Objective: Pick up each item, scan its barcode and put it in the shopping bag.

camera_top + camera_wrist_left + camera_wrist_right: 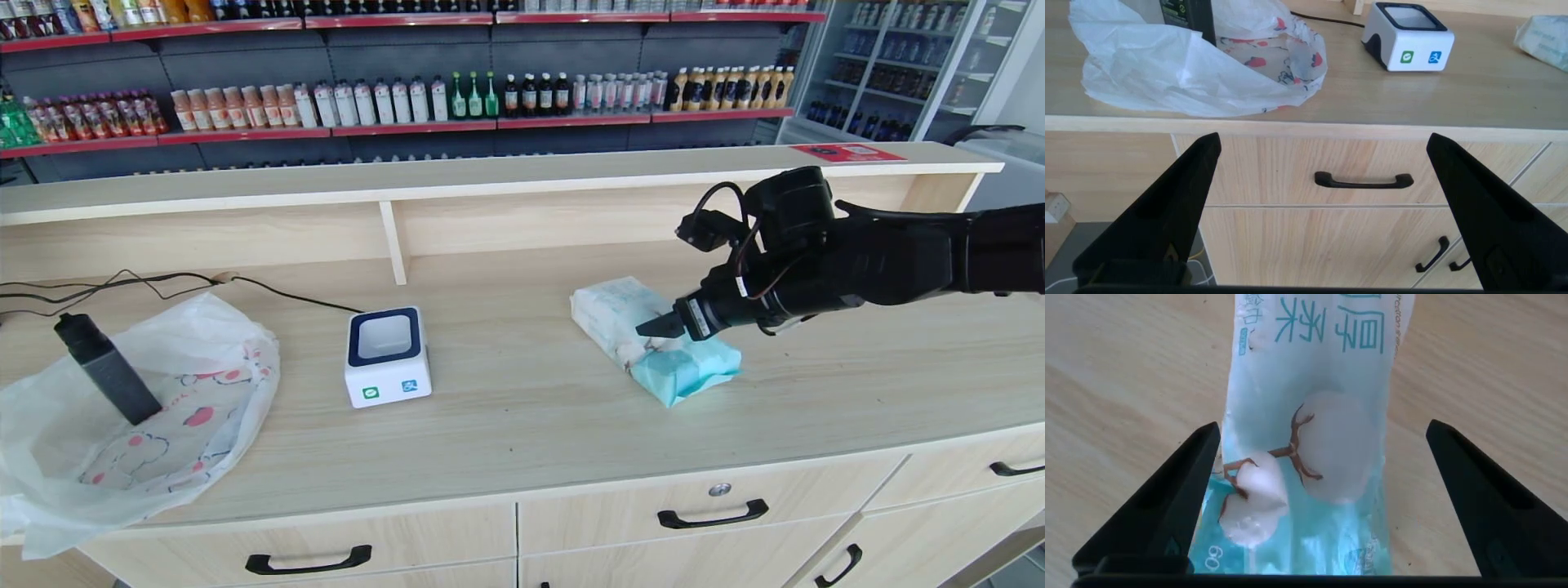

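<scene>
We see the right gripper (655, 326) low over the tissue pack (682, 369), its arm coming in from the right side of the counter (531, 425). In the right wrist view its fingers (1184, 498) stand wide apart with the pack (1315, 416) running between them. We cannot tell whether they touch it.

The pack is a soft plastic wrapper lying flat on the wood at a slant. The end nearer us is pale turquoise and the far end is whiter. Its face shows two white cotton bolls on a thin brown twig, with turquoise lettering above them.

To the pack's left, apart from it, sits the white barcode scanner (386, 357), a small cube with a dark blue frame round its top window. A black cable (269, 287) runs from it along the counter.

Further left lies the shopping bag (233, 359), thin white plastic with red and pink prints, its mouth slumped open. A black bottle (106, 369) stands tilted inside it.

The left gripper (1323, 139) hangs above counter height, facing the drawer fronts (1290, 237). Its fingers are spread wide and hold nothing. Beyond it we see the bag (1192, 73), the scanner (1404, 37) and a corner of the pack (1543, 37).

Behind the counter, shelves of drink bottles (490, 96) line the wall.
</scene>
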Controlling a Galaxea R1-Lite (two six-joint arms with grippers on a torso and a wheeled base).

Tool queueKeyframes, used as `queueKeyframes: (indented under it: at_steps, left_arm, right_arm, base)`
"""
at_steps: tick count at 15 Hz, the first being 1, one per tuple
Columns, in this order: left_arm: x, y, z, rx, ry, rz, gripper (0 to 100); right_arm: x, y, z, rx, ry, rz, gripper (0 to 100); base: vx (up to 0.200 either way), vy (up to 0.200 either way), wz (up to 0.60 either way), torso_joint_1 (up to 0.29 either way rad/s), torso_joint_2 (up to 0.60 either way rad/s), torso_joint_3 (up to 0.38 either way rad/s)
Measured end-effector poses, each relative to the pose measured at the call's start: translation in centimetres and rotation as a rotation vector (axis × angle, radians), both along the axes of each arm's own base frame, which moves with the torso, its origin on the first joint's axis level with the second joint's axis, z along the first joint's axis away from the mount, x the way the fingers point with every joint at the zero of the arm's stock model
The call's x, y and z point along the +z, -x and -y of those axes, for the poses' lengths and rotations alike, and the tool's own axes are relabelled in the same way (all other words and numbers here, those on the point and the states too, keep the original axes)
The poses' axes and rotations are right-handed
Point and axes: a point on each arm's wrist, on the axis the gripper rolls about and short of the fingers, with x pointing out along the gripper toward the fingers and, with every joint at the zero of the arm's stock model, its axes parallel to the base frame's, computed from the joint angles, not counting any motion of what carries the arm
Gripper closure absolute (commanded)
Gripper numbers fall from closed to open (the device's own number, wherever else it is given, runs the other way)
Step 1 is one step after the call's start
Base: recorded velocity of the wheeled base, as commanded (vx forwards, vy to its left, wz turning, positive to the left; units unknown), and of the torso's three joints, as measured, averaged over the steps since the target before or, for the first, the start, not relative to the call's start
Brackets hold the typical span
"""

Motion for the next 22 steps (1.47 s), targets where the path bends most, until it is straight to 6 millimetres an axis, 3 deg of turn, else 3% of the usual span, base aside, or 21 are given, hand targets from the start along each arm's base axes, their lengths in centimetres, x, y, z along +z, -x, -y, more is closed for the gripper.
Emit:
queueKeyframes:
  at_steps: [2,7,18,19,22]
  left_arm:
    - [0.0,0.0,0.0,0.0,0.0,-0.001,0]
    - [0.0,0.0,0.0,0.0,0.001,-0.001,0]
    - [0.0,0.0,0.0,0.0,0.0,-0.003,0]
    - [0.0,0.0,0.0,-0.001,0.0,-0.003,0]
    - [0.0,0.0,0.0,0.0,0.0,-0.003,0]
  right_arm:
    - [-0.7,-1.3,-0.3,-0.002,0.008,-0.015,0]
    - [-2.8,-2.3,-0.4,-0.038,0.06,-0.074,0]
    - [-2.8,-2.5,-2.1,0.007,0.091,-0.144,0]
    - [-3.1,-2.7,-2.1,0.007,0.092,-0.149,100]
    - [-3.5,-3.1,-1.9,0.0,0.088,-0.152,100]
  base:
    - [0.0,0.0,0.0,0.0,0.0,0.0]
    - [0.0,0.0,0.0,0.0,0.0,0.0]
    - [0.0,0.0,0.0,0.0,0.0,0.0]
    - [0.0,0.0,0.0,0.0,0.0,0.0]
    - [0.0,0.0,0.0,0.0,0.0,0.0]
